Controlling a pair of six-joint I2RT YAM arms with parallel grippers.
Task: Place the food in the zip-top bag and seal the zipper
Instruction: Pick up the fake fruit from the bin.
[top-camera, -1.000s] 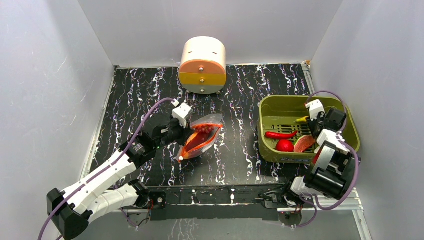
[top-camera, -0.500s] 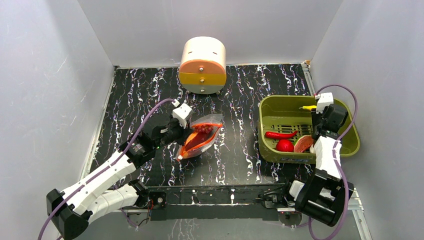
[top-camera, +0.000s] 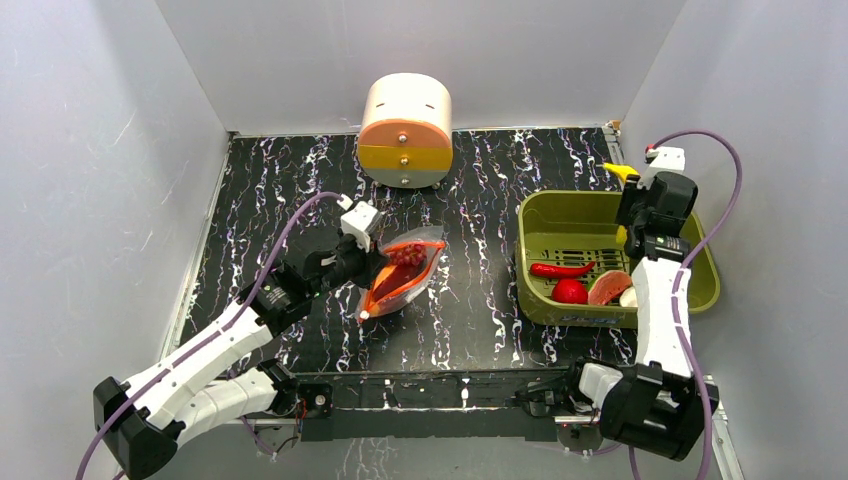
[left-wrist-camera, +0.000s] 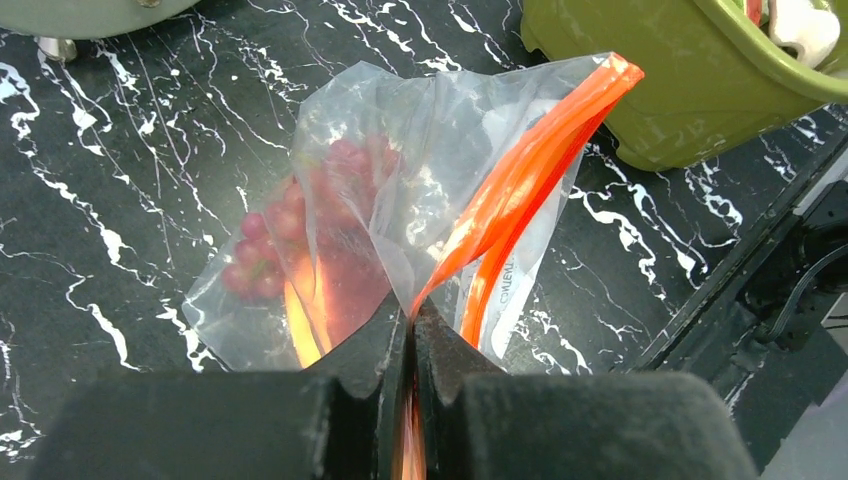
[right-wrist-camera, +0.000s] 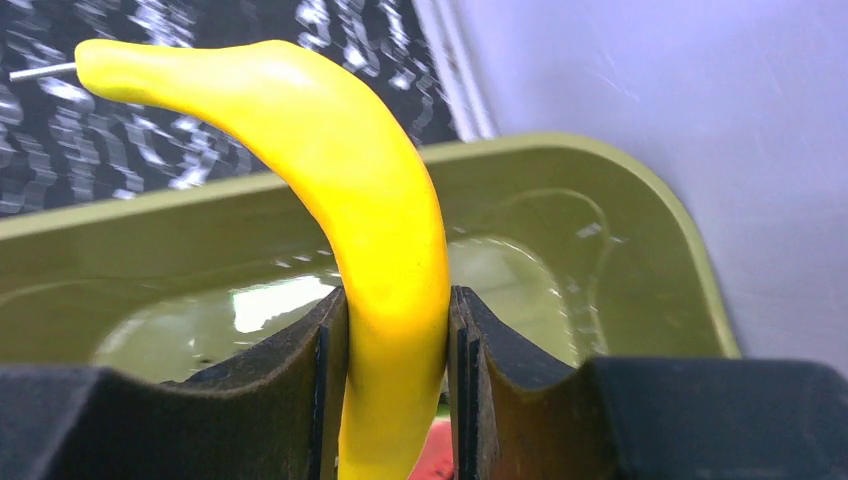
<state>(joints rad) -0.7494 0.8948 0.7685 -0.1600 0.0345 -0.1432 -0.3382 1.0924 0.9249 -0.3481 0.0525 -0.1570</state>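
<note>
Yellow banana (right-wrist-camera: 385, 230), lower end hidden, clamped in right gripper (right-wrist-camera: 397, 345) above bin (right-wrist-camera: 640, 180) by right edge; left gripper (left-wrist-camera: 411, 335) pinches zipper (left-wrist-camera: 540, 140) on bag (left-wrist-camera: 400, 130).

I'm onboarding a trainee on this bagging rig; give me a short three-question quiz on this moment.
1. True or false: the right gripper is shut on the banana.
2. The left gripper pinches the zip-top bag at: A its zipper edge; B its bottom corner; C nowhere.
3. Fill in: the red chili lies in the olive-green ___.
Key: 1 true; 2 A; 3 bin.
</note>
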